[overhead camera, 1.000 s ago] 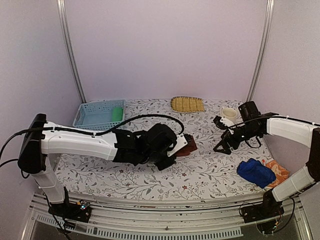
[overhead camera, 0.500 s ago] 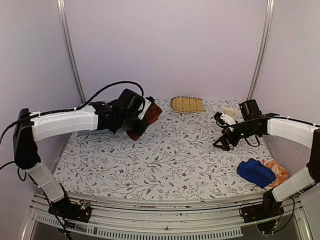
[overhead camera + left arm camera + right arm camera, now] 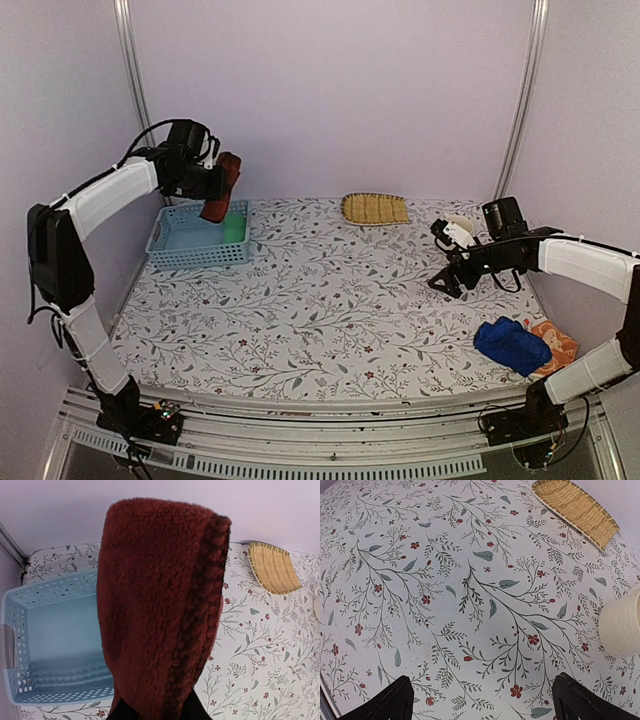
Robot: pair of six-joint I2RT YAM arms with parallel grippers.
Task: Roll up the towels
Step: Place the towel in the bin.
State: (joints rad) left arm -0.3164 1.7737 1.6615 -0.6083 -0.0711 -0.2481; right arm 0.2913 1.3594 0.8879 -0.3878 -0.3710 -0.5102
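We judged the main risk to be a bad drop. The left claw [image 3: 207, 184] was closed most of the way around the middle of the dark red-brown towel [image 3: 150, 595] and held it high in the air, above the right side of the pale blue basket [image 3: 172, 243] as far as we could tell. If the pinch slipped, or let go off-centre, the bundle could loosen as it fell, catch on the rim, or land on the green towel [image 3: 236, 224] lying at the basket's right end. The right claw [image 3: 445, 268] offered no backup: its jaws were spread wide on nothing, low over the flowered table [image 3: 330, 300] far to the right.

The red-brown towel looked thick and nubbly, gathered into a compact bundle, with a darker stitched edge running down its length. The blue towel [image 3: 511, 345] was bunched at the near right corner, touching the orange towel [image 3: 553, 340]; neither looked rolled.
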